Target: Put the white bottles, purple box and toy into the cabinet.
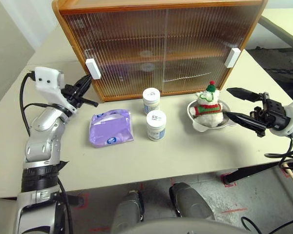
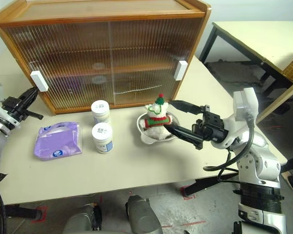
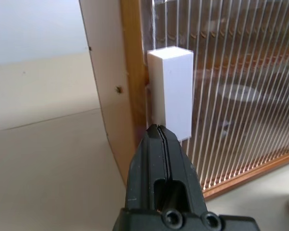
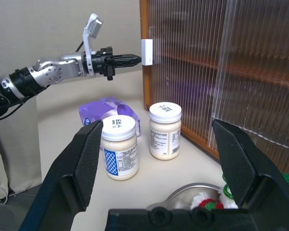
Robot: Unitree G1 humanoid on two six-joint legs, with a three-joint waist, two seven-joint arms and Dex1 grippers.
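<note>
The cabinet (image 1: 161, 44) stands at the back of the table with both ribbed sliding doors closed. My left gripper (image 1: 88, 80) is shut and empty, its tip against the left white handle (image 3: 171, 91) on the side nearest the cabinet's left wall. Two white bottles (image 1: 151, 100) (image 1: 156, 125) stand in front of the doors. The purple box (image 1: 111, 127) lies to their left. The toy (image 1: 208, 104) sits in a shiny metal dish (image 1: 198, 124). My right gripper (image 1: 229, 102) is open just right of the toy, pointing at it, holding nothing.
The right door carries a second white handle (image 1: 232, 57). The beige table (image 1: 185, 156) has free surface toward its front edge. Another table (image 2: 263, 34) stands behind on the right.
</note>
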